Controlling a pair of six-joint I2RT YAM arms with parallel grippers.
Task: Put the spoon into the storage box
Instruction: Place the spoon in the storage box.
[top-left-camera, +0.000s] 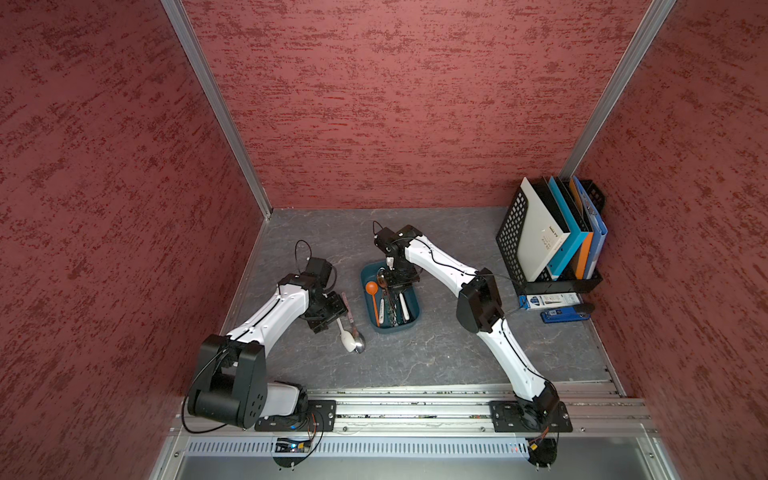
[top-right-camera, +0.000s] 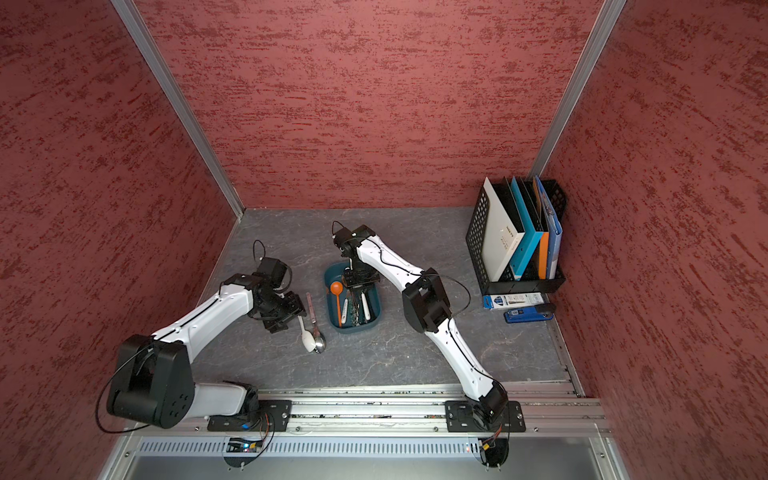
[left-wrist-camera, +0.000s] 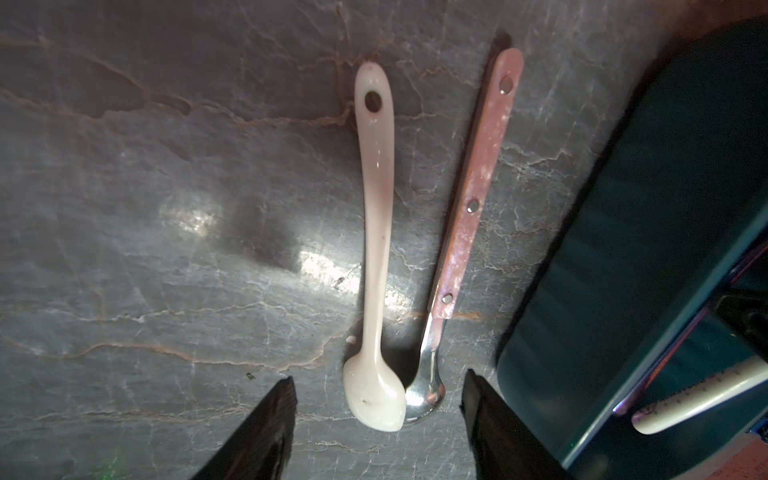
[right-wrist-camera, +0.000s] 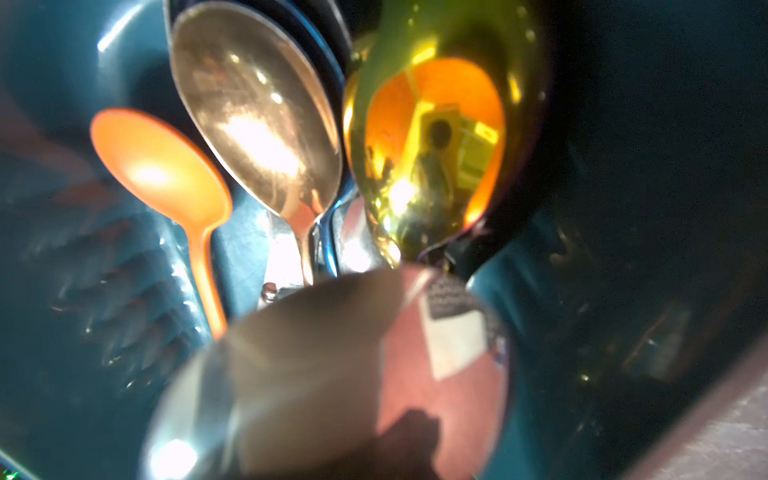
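Two spoons lie side by side on the grey table, left of the storage box (top-left-camera: 411, 324) (top-right-camera: 376, 320): a white spoon (top-left-camera: 348, 338) (left-wrist-camera: 376, 208) and a pink-handled metal spoon (top-left-camera: 349, 309) (left-wrist-camera: 473, 187). My left gripper (top-left-camera: 332, 316) (left-wrist-camera: 379, 378) hangs open just above them, its fingers either side of the two touching bowls. The teal box holds several spoons, among them an orange one (right-wrist-camera: 162, 170), a silver one (right-wrist-camera: 257, 116) and a gold one (right-wrist-camera: 432, 145). My right gripper (top-left-camera: 399, 279) is low over the box's far end. A large blurred metal spoon bowl (right-wrist-camera: 332, 374) hides its fingers.
A black mesh file rack (top-left-camera: 509, 232) with binders stands at the back right, with a blue stapler (top-left-camera: 565, 316) and a small carton (top-left-camera: 548, 300) in front of it. Red walls close in the table on three sides. The arms' rail runs along the front edge.
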